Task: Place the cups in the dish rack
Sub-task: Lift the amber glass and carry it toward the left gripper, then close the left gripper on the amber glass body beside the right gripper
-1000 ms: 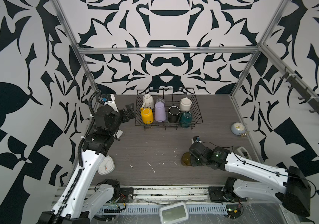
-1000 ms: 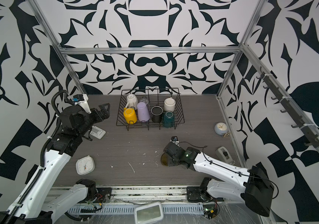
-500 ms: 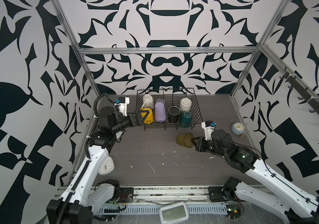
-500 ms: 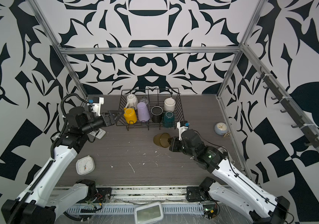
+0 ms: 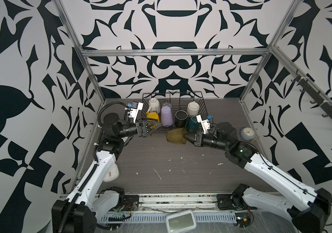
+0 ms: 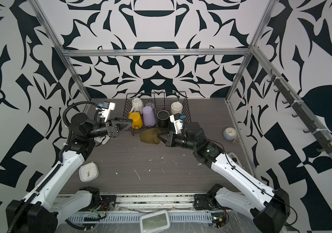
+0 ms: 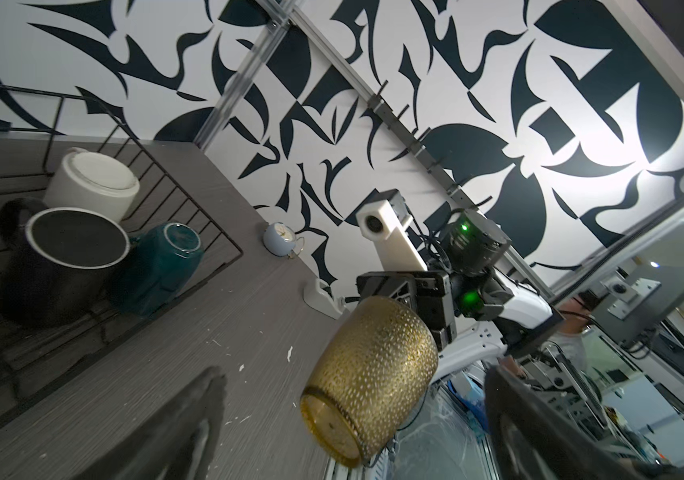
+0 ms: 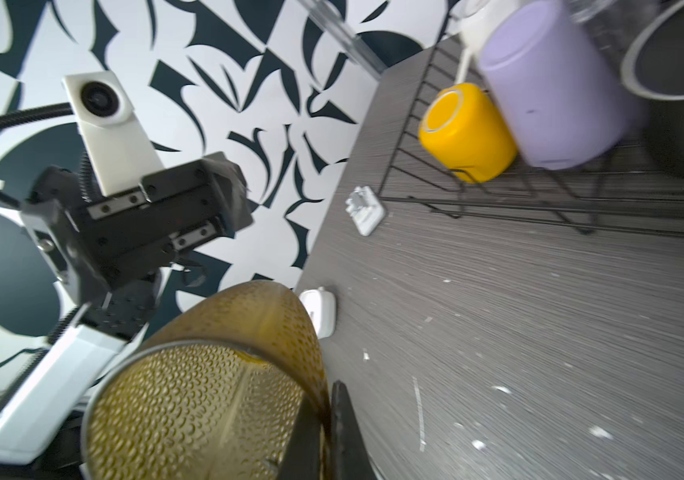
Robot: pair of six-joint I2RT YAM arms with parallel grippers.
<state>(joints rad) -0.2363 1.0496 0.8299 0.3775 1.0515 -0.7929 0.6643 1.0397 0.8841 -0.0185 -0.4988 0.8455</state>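
My right gripper (image 5: 186, 137) is shut on the rim of the amber glass (image 5: 176, 136), one finger inside it and one outside. It holds the glass on its side above the table, just in front of the dish rack (image 5: 203, 100). In the right wrist view the amber glass (image 8: 207, 395) fills the lower left. The rack holds yellow (image 5: 152, 117), black (image 5: 181, 118), teal (image 5: 192, 124) and two white mugs, a lilac tumbler (image 5: 166, 118) and a clear glass (image 5: 166, 104). My left gripper (image 5: 155, 126) stands open and empty at the rack's front left corner, pointing at the glass.
A round pale-blue clock (image 5: 247, 133) sits by the right wall. A white square clock (image 5: 112, 172) lies near my left arm. A small white block (image 6: 102, 140) lies under the left wrist. White crumbs dot the grey table (image 5: 181, 177).
My right gripper has lifted the amber glass from the table's front and carried it back toward the rack. My left gripper has swung round to the rack's front left corner, still open.
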